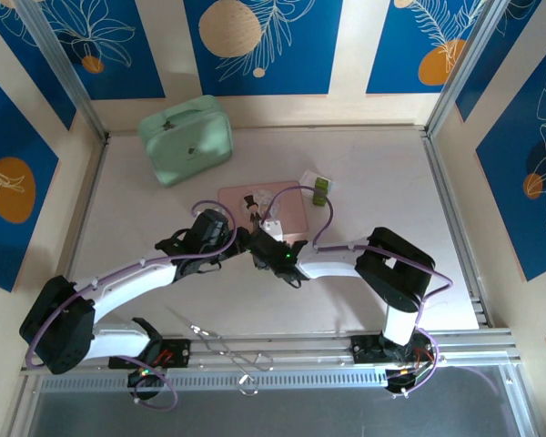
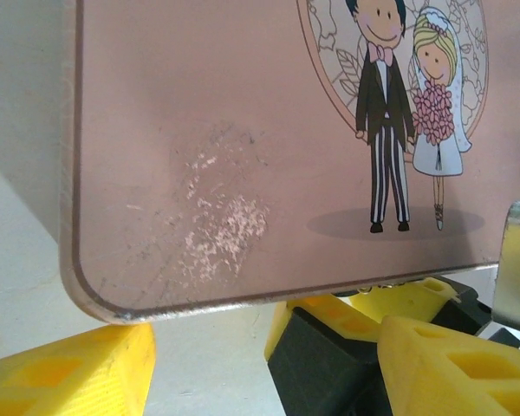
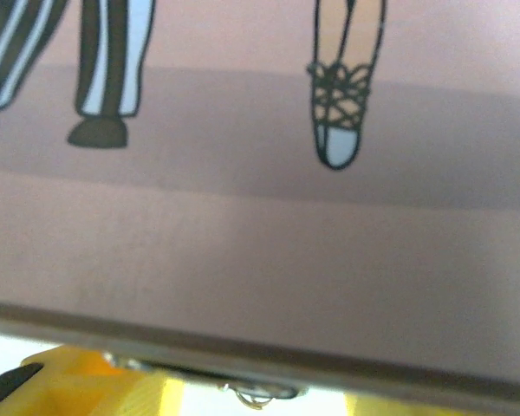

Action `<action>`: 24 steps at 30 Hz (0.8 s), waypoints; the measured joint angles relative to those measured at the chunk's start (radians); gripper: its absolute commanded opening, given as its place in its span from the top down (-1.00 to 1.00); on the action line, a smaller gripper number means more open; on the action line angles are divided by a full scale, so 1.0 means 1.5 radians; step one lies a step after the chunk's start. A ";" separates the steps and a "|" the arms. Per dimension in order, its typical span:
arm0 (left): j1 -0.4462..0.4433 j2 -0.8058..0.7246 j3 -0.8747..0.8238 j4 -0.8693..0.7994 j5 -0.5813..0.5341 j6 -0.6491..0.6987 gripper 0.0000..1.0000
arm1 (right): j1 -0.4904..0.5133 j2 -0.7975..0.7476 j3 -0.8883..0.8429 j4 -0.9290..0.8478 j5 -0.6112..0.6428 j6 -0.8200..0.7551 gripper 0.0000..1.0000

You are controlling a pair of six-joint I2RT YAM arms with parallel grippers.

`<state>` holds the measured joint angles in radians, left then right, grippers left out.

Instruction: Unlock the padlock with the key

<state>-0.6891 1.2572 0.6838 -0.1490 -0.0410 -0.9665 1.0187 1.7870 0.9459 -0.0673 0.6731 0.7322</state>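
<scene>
Right pincer (image 3: 253,400) mostly behind pink tin (image 3: 260,260)

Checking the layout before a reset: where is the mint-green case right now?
In the top external view, the mint-green case sits in the far left corner of the table, beyond and left of the pink tin.

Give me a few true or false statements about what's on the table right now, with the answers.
1. The pink tin shows a cartoon bride and groom. True.
2. The mint-green case sits on top of the tin. False: it stands apart, at the far left.
3. The left arm and right arm both reach toward the tin's near edge. True.
4. The olive-green block lies left of the tin. False: it lies by the tin's far right corner.
5. A scuff mark shows on the tin's lid near one corner. True.
</scene>
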 measured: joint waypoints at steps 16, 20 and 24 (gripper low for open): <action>0.000 0.006 0.014 -0.001 0.005 0.008 -0.31 | 0.000 0.024 0.034 -0.026 0.018 0.001 0.32; 0.000 0.006 0.015 -0.001 0.005 0.012 -0.31 | 0.000 0.024 0.036 -0.032 0.018 0.001 0.46; 0.000 0.006 0.015 -0.002 0.005 0.017 -0.31 | 0.000 0.024 0.042 -0.042 0.018 0.004 0.56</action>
<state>-0.6888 1.2667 0.7059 -0.1524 -0.0338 -0.9409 1.0187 1.8236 1.0096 -0.1307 0.6998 0.7387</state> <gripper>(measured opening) 0.653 0.250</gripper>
